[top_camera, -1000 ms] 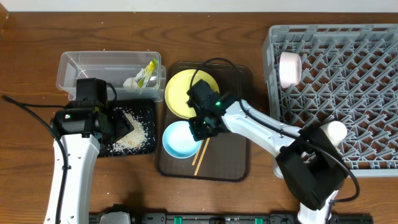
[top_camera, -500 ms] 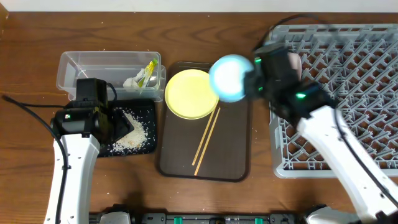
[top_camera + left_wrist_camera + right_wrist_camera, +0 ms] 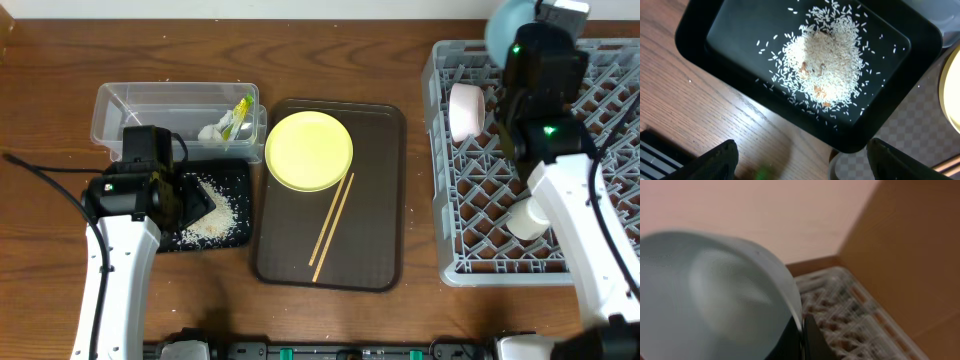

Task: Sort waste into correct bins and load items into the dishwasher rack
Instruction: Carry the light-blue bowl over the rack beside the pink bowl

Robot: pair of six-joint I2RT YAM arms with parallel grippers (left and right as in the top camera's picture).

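- My left claw [image 3: 807,162] hangs over the left side of the table. Its fingers [image 3: 715,160] are spread wide and grip nothing, high above the near edge of the black tray [image 3: 700,30].
- In that tray lies a heap of rice scraps [image 3: 827,65], with stray grains scattered around it.
- Behind the tray, the clear tub [image 3: 110,105] holds the crumpled tissue [image 3: 212,130] and the snack wrapper [image 3: 240,112], which leans at the tub's right end.
- In the middle, the brown serving tray [image 3: 375,250] carries the yellow plate [image 3: 309,150] at its far left corner. The two chopsticks [image 3: 332,228] lie together on a slant just in front of the plate.
- On the right, the grey rack [image 3: 470,255] has the white bowl [image 3: 464,110] standing on edge near its left wall. The pale cup [image 3: 527,218] lies toward the rack's near side.
- My right claw [image 3: 801,337] is clamped on the rim of the light blue bowl [image 3: 705,290], holding it tipped above the rack's far edge.
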